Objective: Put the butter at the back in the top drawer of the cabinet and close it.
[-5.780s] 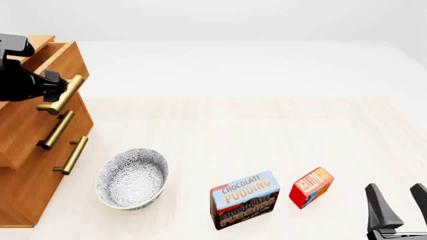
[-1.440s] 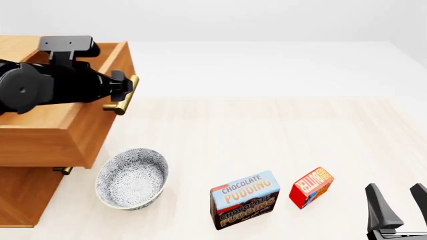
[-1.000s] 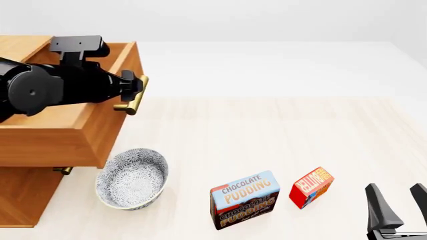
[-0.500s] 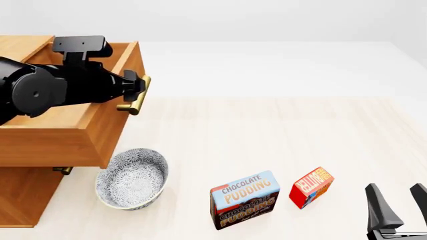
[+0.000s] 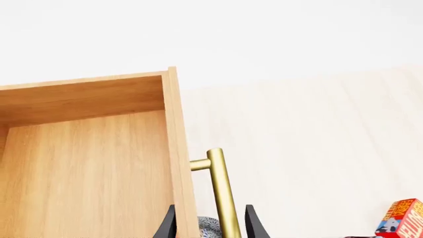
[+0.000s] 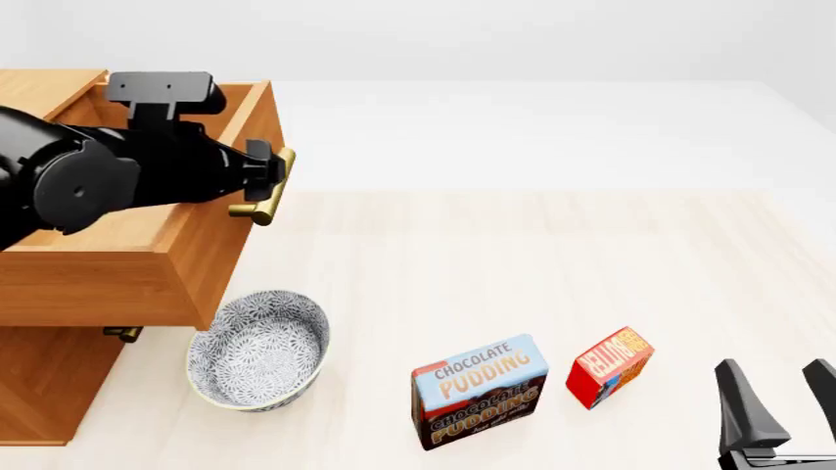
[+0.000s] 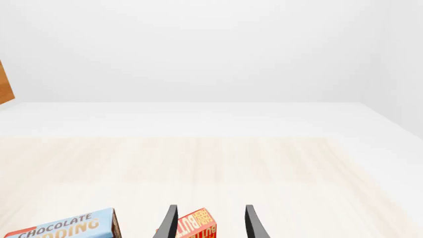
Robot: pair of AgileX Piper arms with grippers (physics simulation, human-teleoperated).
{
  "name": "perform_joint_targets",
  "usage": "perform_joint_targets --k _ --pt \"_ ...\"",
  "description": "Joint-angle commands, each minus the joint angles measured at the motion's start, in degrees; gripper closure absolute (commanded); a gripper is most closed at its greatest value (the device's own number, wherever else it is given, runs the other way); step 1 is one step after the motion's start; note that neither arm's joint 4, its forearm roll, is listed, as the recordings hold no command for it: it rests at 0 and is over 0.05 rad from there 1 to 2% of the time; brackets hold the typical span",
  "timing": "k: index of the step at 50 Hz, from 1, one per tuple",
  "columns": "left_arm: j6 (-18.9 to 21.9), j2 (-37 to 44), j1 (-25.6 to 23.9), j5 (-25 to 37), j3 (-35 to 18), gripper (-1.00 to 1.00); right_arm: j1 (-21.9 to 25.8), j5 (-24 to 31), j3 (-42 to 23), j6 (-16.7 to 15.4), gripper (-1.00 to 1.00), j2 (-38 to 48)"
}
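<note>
The cabinet (image 6: 53,382) stands at the left. Its top drawer (image 6: 196,259) is pulled far out, and the part of its inside that I see is bare wood (image 5: 86,163). My left gripper (image 6: 270,168) is open, with one finger on each side of the drawer's brass handle (image 5: 223,193). The butter (image 6: 609,367) stands on the table at the front right, and also shows in the right wrist view (image 7: 196,225) and the left wrist view (image 5: 403,218). My right gripper (image 6: 781,397) is open and empty, a little right of the butter and nearer to me.
The chocolate pudding box (image 6: 479,392) stands just left of the butter. A patterned bowl (image 6: 257,350) sits below the open drawer's front corner. The two lower drawers are shut, mostly hidden under the open one.
The top drawer has been pulled out to the right by its handle, with my left gripper moving with it. It has stayed still over the last half second. The right arm has not moved.
</note>
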Motion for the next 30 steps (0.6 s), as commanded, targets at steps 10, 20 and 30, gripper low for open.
perform_joint_targets --k 10,20,30 --pt "3.9 2.5 -11.5 1.8 5.8 -1.00 0.0 0.0 0.0 0.0 -1.00 0.0" --pt "3.9 0.8 -11.9 3.8 4.3 -1.00 0.0 0.0 0.0 0.0 -1.00 0.0" --pt "5.1 -0.8 -10.7 6.6 2.2 -1.00 0.0 0.0 0.0 0.0 -1.00 0.0"
